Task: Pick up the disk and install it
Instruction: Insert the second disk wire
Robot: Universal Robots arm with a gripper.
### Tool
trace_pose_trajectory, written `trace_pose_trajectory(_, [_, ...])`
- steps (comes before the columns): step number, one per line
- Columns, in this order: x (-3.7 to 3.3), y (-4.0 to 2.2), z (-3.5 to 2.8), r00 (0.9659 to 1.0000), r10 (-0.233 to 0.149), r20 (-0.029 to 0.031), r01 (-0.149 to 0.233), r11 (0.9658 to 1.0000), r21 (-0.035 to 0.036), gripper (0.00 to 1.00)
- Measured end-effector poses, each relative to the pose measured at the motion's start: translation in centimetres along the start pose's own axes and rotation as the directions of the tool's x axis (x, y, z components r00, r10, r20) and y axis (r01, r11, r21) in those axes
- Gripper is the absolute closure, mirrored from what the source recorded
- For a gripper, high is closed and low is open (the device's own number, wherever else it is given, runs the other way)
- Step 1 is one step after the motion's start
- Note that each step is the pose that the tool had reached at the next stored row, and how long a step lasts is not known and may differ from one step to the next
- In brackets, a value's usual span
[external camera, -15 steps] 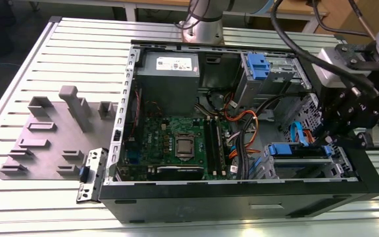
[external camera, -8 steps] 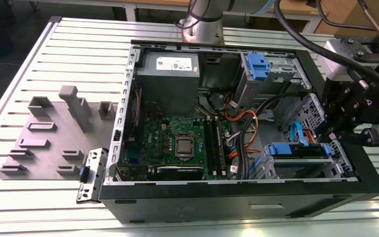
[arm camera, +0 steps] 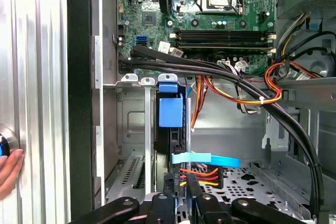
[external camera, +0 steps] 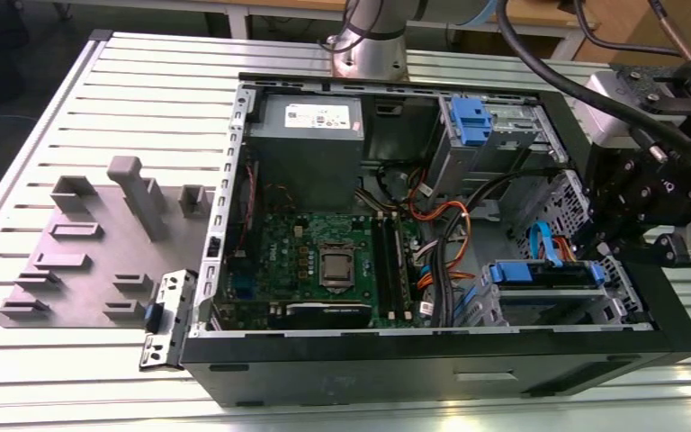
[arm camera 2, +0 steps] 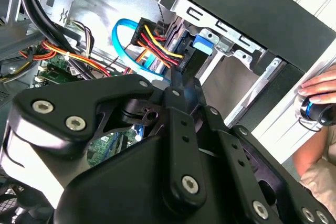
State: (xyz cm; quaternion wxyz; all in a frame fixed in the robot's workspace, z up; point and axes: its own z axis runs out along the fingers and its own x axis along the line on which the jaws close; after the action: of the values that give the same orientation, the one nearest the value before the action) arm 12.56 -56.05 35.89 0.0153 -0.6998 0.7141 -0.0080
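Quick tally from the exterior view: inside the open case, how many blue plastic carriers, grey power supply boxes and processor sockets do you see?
Blue plastic carriers: 2 (upper bay, lower bay)
Grey power supply box: 1
Processor socket: 1
Total: 4

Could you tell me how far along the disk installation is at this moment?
The disk already appears seated in the drive bay of the open computer case, with cables plugged into its end. The gripper sits close at that cabled end; whether it grips anything is unclear. Whether the disk is fully latched cannot be seen.
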Motion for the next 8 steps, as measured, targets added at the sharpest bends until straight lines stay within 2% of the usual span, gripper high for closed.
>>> trace_pose_trajectory(3, [-0.01, 0.0, 0.01, 1.0, 0.0, -0.0002, 0.0, 0.9999, -0.0152, 0.76])
trace_pose_trajectory(8, [0.0, 0.0, 0.01, 1.0, 0.0, -0.0003, 0.0, 0.9998, -0.0187, 0.76])
